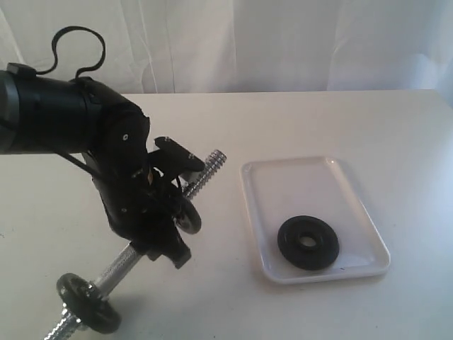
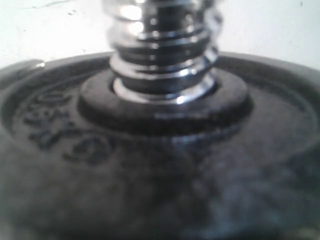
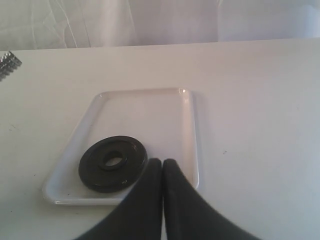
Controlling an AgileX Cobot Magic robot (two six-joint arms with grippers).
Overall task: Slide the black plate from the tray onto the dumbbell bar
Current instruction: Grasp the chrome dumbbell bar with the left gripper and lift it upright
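Black plate (image 1: pixel 308 242) flat in the tray (image 1: pixel 283 173) — bar held aslant off the tray's long side.

My left claw (image 1: pixel 173 212) looks clamped round the dumbbell bar (image 1: pixel 205 172). My right claw (image 3: pixel 163 170) is pressed together and empty, well short of the tray's rim and the plate. As I judge it, the matte, grainy disc could skate on the glossy white plastic when I pinch its raised rim — or its round hole could snag the coarse chrome thread if the bar sags.
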